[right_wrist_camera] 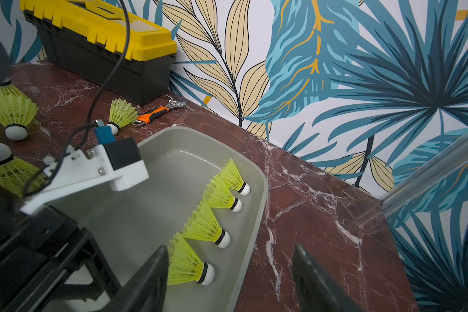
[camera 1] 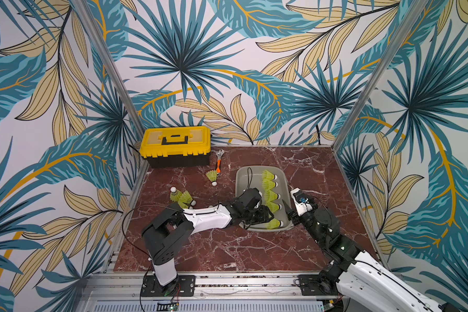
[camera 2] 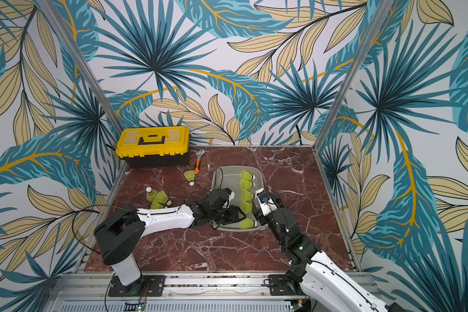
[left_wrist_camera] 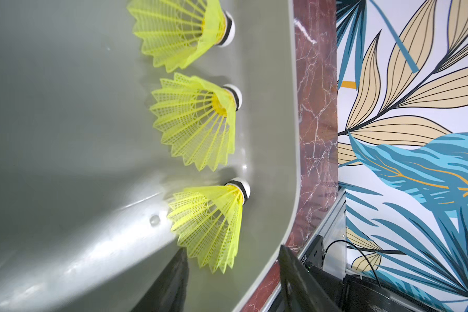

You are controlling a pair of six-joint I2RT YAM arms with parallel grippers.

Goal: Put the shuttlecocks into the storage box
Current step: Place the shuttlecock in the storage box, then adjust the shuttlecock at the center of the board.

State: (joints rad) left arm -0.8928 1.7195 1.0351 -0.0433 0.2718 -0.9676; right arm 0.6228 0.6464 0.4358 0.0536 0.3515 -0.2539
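Now, five shuttlecocks (camera 1: 271, 195) in storage box (camera 1: 254, 168).

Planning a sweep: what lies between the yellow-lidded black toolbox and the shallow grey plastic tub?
An orange-handled metal wrench and one neon-yellow plastic shuttlecock, seen in both top views.

Bright, even light. Glare streaks the storage box (left_wrist_camera: 65, 135) floor beside my left gripper (left_wrist_camera: 231, 250); my fingers (left_wrist_camera: 173, 283) blur dark close up; soft shadows under shuttlecocks (left_wrist_camera: 197, 121) ahead.
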